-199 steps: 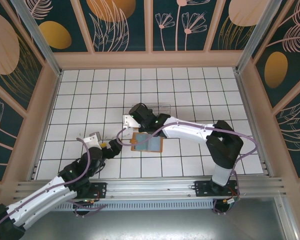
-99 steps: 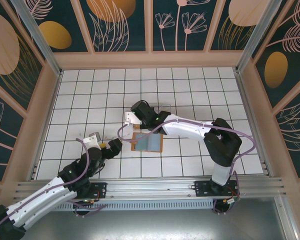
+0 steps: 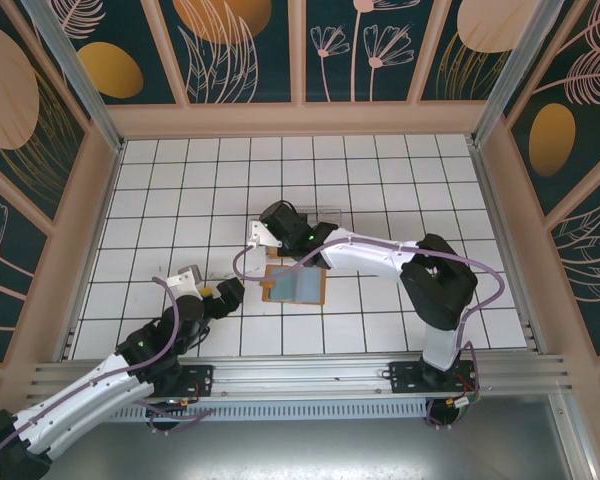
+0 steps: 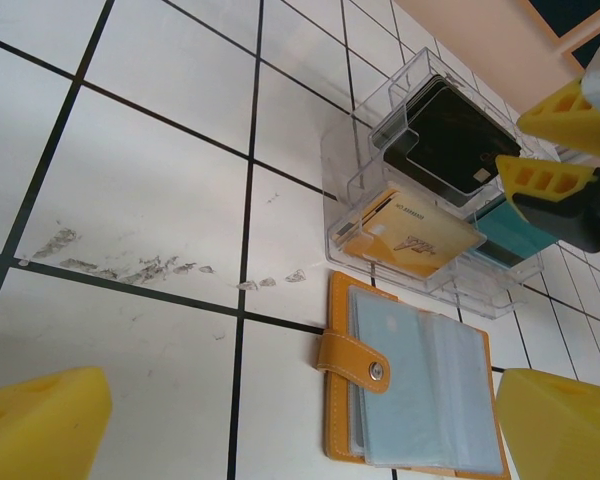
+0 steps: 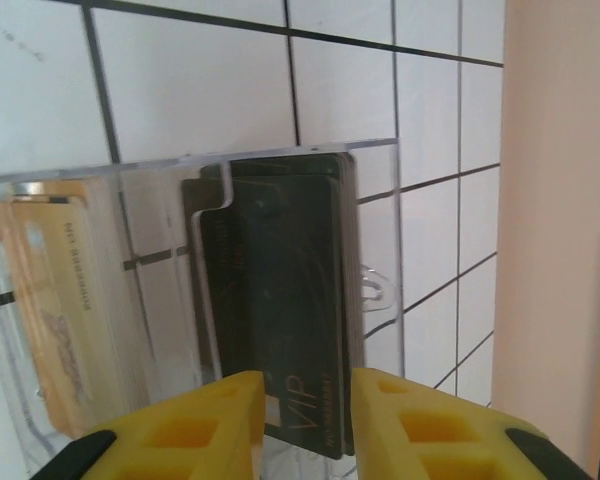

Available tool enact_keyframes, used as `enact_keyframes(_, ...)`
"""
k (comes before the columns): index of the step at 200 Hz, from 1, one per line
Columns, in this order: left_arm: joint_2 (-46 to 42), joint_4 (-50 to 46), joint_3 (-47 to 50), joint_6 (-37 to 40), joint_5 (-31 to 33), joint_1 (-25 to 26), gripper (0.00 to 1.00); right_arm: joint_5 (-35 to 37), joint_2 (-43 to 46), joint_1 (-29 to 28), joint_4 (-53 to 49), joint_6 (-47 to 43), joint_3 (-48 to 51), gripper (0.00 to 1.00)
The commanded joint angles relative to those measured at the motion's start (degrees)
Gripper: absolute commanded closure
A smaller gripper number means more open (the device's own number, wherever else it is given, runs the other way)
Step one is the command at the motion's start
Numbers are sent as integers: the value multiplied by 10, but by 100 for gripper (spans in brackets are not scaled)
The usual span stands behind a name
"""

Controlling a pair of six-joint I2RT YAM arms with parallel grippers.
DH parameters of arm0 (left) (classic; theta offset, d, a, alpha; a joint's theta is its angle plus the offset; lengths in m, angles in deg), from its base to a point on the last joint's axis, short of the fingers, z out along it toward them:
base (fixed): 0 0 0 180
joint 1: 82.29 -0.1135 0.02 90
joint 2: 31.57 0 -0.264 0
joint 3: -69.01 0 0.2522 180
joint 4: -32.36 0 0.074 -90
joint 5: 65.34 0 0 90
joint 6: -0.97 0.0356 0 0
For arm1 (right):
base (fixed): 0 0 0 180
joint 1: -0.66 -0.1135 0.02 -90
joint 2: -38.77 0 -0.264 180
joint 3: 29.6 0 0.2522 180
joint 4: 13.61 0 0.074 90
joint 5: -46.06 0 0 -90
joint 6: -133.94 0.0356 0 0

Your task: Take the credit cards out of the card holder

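White tiles of the worktop (image 3: 180,200) carry the clear tray (image 4: 380,190) and, just beside it, the card holder (image 4: 420,390), lying open. The right gripper (image 5: 305,390), shut a second ago, now parts its jaws over the tray's black card (image 5: 280,290), which I judge delivered. The left gripper (image 4: 300,420) hangs wide open near the holder.

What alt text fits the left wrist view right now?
An open tan-orange card holder lies flat on white tiles, blue-grey pockets up, snap tab unfastened. Just beyond it sits a clear tray holding a black card, a gold card and a teal card, with the right end effector over its teal-card end.
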Motion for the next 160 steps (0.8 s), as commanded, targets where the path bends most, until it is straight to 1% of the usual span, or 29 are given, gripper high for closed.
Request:
enact_keyframes(1, -5, -5, 6, -4, 6, -1, 1, 24, -7, 7, 29, 7, -18, 70)
enact_keyframes(25, -5, -5, 6, -5, 5, -1, 1, 28, -10, 7, 33, 9, -19, 68)
enact_keyframes(36, -5, -5, 6, -4, 4, 0, 1, 31, -11, 8, 36, 9, -19, 66)
enact_keyframes(42, -5, -5, 6, -4, 4, 0, 1, 34, -12, 7, 40, 9, -18, 63)
enact_keyframes(72, -5, -4, 6, -4, 1, 0, 1, 41, -7, 8, 49, 25, -22, 63)
enact_keyframes(97, -1, 0, 7, -1, -7, -1, 1, 38, 29, 9, 73, 63, -2, 63)
enact_keyframes(111, 9, 12, 6, 3, -19, 0, 1, 27, 59, 7, 77, 112, 14, 63)
enact_keyframes(136, 38, 43, 3, 9, -32, -1, 4, -12, 132, 5, 73, 236, 67, 64)
enact_keyframes(160, 87, 89, -3, 21, -52, 0, 13, -60, 210, 2, 78, 368, 147, 66)
